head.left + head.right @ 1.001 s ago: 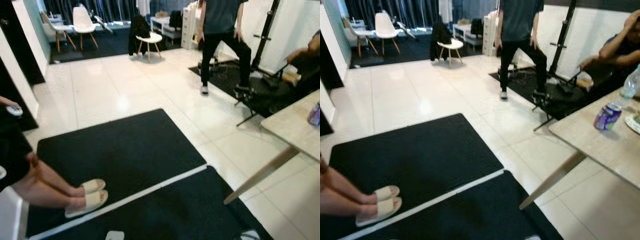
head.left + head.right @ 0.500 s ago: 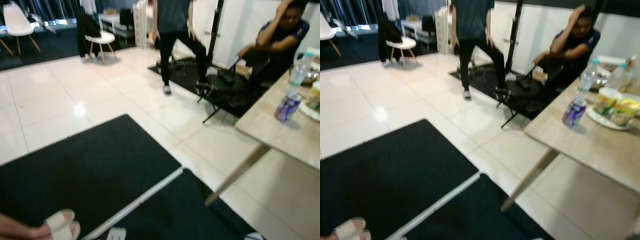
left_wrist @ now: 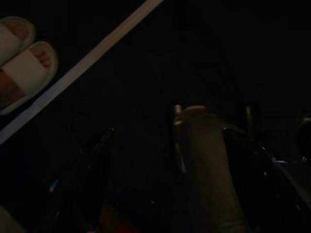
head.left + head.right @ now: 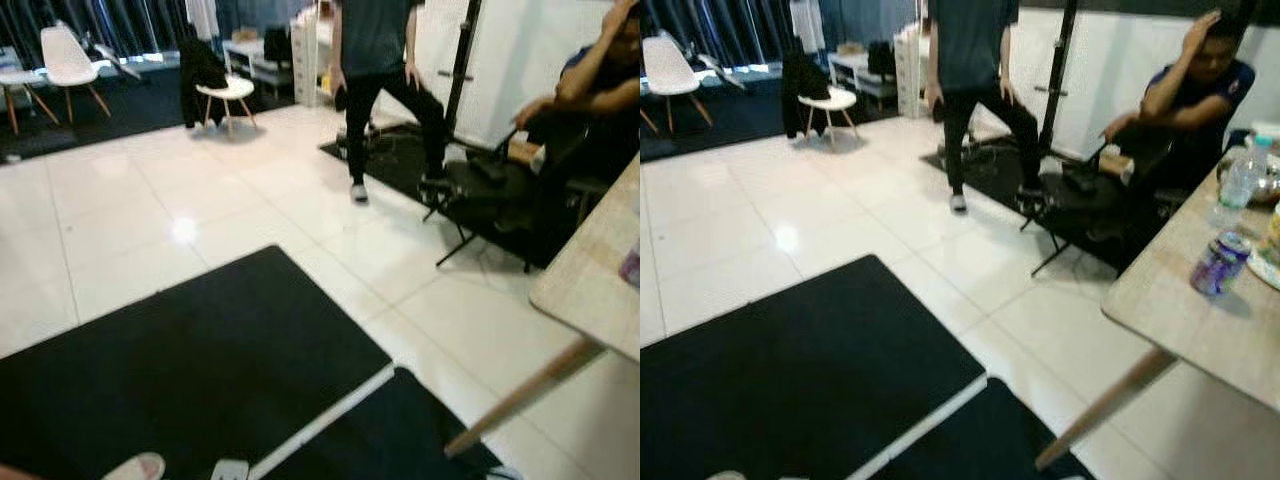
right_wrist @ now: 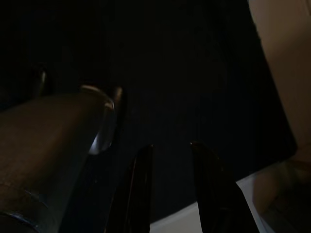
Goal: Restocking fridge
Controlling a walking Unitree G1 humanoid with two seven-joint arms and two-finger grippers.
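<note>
A purple drink can (image 4: 1219, 264) stands near the edge of a light wooden table (image 4: 1180, 320) at the right, with a clear water bottle (image 4: 1241, 179) behind it. Both arms hang low over black floor mats. The left wrist view is dark: my left gripper (image 3: 170, 145) hangs open above a mat, its fingers (image 3: 103, 143) set wide apart, with nothing between them. My right gripper (image 5: 170, 174) hangs beside my leg, open by a narrow gap, and holds nothing.
Two black mats (image 4: 180, 390) lie on the white tile floor in front. A person in dark clothes (image 4: 975, 90) stands by a black stand (image 4: 1058, 90); another person (image 4: 1195, 100) sits beyond the table. Slippered feet (image 3: 24, 53) are close at my left. White chairs (image 4: 70, 65) stand far back.
The whole picture has swung right and then partly back left, so the camera has turned. The slippered feet have slid toward the lower left edge. The standing person keeps much the same pose.
</note>
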